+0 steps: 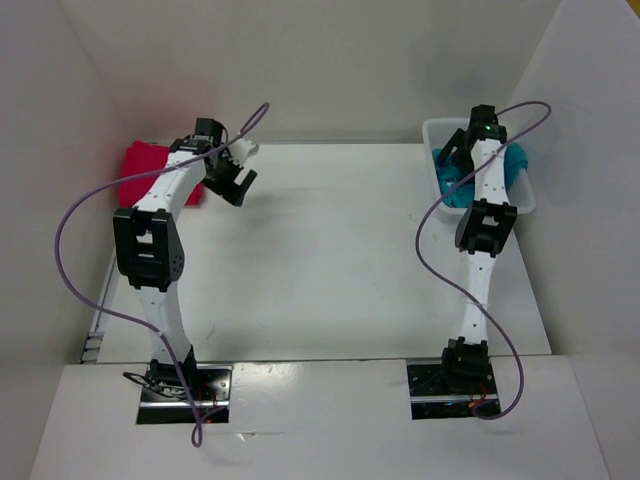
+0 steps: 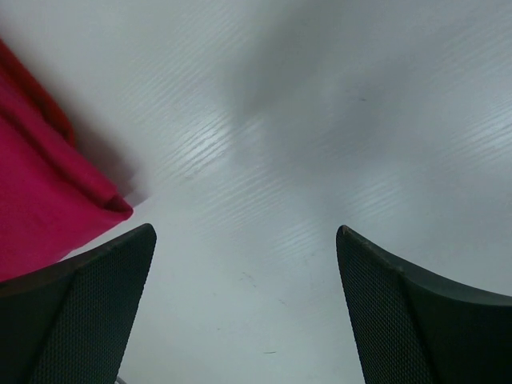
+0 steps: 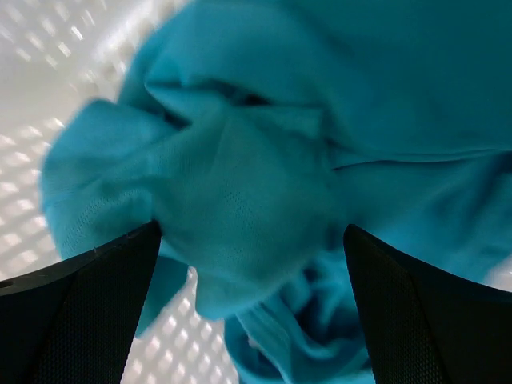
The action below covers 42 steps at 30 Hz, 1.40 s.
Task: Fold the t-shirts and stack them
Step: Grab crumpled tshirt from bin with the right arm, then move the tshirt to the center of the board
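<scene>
**Teal t-shirt** (image 3: 256,160): unfolded and bunched in a heap inside the white lattice basket (image 1: 432,135) at the far right of the desk (image 1: 330,260). It fills most of the basket, and loose folds sag toward the lattice floor. By the look of it, this is the one shirt not yet dealt with.

**Right fingers** (image 3: 88,312): spread wide and holding nothing. They sit one on each side of a raised hump of teal cloth, close over it. I cannot tell whether the tips touch the fabric. This looks like a pinch lined up on the highest fold, probably because the hump gives cloth to bite on well clear of the lattice.

**Crimson-pink t-shirt** (image 2: 40,216): at the far left edge of the desk, flat and compact, with a squared corner that suggests it is folded. A darker strip, likely the red t-shirt (image 2: 36,96), shows along its far side. It may be one shirt stacked on the other, but I am not sure. Keeping the pile at the side leaves the middle of the desk as working room.

**Left fingers** (image 2: 416,320): wide and empty, hovering over bare desk just beside the pile's corner and apart from it. They are still moving, I judge to get ready for the teal shirt.

**Risks:** the soft cotton may come up in a tangle, and the light basket could lift or slide with it.
</scene>
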Motion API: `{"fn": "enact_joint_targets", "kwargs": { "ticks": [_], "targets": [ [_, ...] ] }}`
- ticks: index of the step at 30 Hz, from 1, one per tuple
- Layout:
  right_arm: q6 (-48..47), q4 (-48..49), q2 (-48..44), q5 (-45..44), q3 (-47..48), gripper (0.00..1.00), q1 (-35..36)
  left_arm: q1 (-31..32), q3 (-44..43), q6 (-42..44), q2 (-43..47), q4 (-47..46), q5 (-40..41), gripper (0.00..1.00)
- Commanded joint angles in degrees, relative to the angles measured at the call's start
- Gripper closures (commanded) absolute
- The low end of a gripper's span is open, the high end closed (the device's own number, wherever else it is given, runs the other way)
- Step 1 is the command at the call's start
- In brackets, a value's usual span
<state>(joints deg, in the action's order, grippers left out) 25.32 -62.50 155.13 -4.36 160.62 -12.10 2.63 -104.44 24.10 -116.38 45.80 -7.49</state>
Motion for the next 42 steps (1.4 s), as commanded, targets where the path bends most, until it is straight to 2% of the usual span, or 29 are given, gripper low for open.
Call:
{"fn": "enact_joint_targets", "kwargs": {
  "ticks": [1, 3, 5, 6, 7, 10, 13, 19, 23, 24, 27, 29, 32, 35, 38, 41, 42],
  "targets": [
    [0.86, -2.88, 3.32, 1.20, 4.08, 0.00, 1.99, 2.72, -0.41, 1.30, 1.33, -0.10, 4.50, 0.00],
    [1.39, -3.41, 4.47, 0.49, 5.93, 0.04, 1.99, 3.34, -0.41, 1.91, 1.33, 0.43, 5.11, 0.00],
    [1.40, -4.03, 5.09, 0.49, 8.91, 0.65, 1.99, 3.34, -0.41, 1.92, 1.33, 0.43, 6.25, 0.00],
    [2.01, -4.56, 5.09, -0.38, 10.49, 0.91, 1.99, 3.34, -0.41, 1.92, 1.85, 0.43, 7.39, 0.00],
    [2.62, -5.69, 5.62, -1.60, 13.99, 1.00, 1.99, 3.34, 0.11, 1.92, 1.86, 0.43, 7.40, 0.00],
    [3.16, -6.84, 3.43, -6.26, 18.92, 1.00, 1.46, 3.34, 0.73, 1.92, 3.17, 0.43, 8.19, 0.00],
    [3.68, -6.06, -4.27, -10.05, 18.94, 1.00, 1.46, 3.34, 1.35, 2.45, 4.49, 0.43, 9.33, 0.00],
    [2.54, -4.30, -16.68, -3.21, 18.94, 1.00, 3.74, 3.34, 2.49, 2.45, 8.26, -0.10, 10.65, 0.00],
    [-0.44, -3.77, -28.70, -0.65, 18.94, 1.00, 11.38, 2.29, 1.97, 0.25, 12.31, -0.63, 6.09, 0.00],
    [-0.97, -3.07, -31.00, -0.65, 16.86, 1.00, 15.31, 0.63, 1.44, -0.53, 13.18, -0.63, 4.69, 0.00],
    [-4.05, 0.70, -38.83, 6.70, 8.60, 1.00, 23.05, -3.32, 0.29, -3.26, 16.79, -1.15, 0.29, 0.00],
    [-5.36, 0.71, -41.91, 8.84, 1.41, 1.00, 26.15, -4.56, 1.61, -3.27, 20.21, -1.68, -1.74, 0.00],
    [-7.13, -0.52, -44.03, 5.34, -7.32, 0.99, 33.17, -5.97, 5.03, -3.88, 24.08, -2.82, -2.45, 0.00],
    [-7.13, -2.36, -44.56, -1.95, -10.84, 0.89, 39.68, -6.50, 6.97, -4.41, 26.90, -3.44, -2.97, 0.00],
    [-3.02, -4.47, -42.20, -2.76, -12.17, 0.83, 40.22, -6.50, 8.47, -4.41, 27.70, -3.44, -1.75, 0.00],
    [-1.34, -5.70, -34.92, -2.06, -8.32, 0.83, 39.70, -6.50, 8.99, -4.41, 27.70, -3.44, -1.22, 0.00],
    [-0.72, -6.92, -29.59, -2.06, -6.30, 0.83, 39.70, -6.50, 8.99, -3.89, 27.17, -3.44, -1.22, 0.00]
  ]
}}
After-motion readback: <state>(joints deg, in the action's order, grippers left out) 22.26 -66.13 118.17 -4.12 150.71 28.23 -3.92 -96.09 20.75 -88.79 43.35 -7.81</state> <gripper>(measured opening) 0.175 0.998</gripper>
